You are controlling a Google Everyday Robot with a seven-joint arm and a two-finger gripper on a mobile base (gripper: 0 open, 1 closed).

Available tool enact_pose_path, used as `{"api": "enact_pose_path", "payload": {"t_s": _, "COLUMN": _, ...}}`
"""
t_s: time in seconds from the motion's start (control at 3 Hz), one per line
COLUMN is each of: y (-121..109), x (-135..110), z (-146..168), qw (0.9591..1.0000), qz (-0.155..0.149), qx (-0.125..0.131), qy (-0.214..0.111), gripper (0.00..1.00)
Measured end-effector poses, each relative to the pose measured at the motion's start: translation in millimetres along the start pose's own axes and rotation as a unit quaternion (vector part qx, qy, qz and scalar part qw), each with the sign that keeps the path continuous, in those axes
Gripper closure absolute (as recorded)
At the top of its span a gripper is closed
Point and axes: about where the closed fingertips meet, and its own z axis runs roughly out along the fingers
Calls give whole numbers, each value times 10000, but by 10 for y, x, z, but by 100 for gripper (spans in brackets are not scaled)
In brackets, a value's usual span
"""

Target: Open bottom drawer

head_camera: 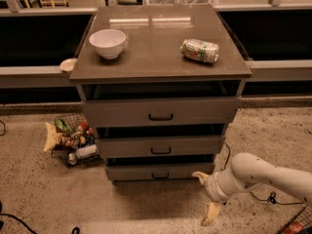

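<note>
Cabinet top [156, 57]: bowl [107, 43], can [200, 50] (tool [201, 199] below-right)

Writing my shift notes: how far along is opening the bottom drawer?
Done: the gripper sits low, open, beside the right end of the bottom drawer. In hand: nothing gripped; it is off the handle. Left: grasp the handle and pull the drawer out.

Speckled beige floor [44, 199]; dark recess [34, 38] above grey ledge [29, 75]; dim warm light.
</note>
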Motion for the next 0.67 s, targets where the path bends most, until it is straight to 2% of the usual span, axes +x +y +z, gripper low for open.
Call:
{"api": "enact_pose_path", "payload": {"t_s": 0.33, "y": -239, "x": 317, "z": 304, "qw": 9998, "qz": -26, "qx": 120, "qy": -148, "gripper": 0}}
{"api": "enact_pose_path", "payload": {"t_s": 0.67, "y": -239, "x": 317, "z": 304, "qw": 9998, "qz": -26, "qx": 120, "qy": -148, "gripper": 0}}
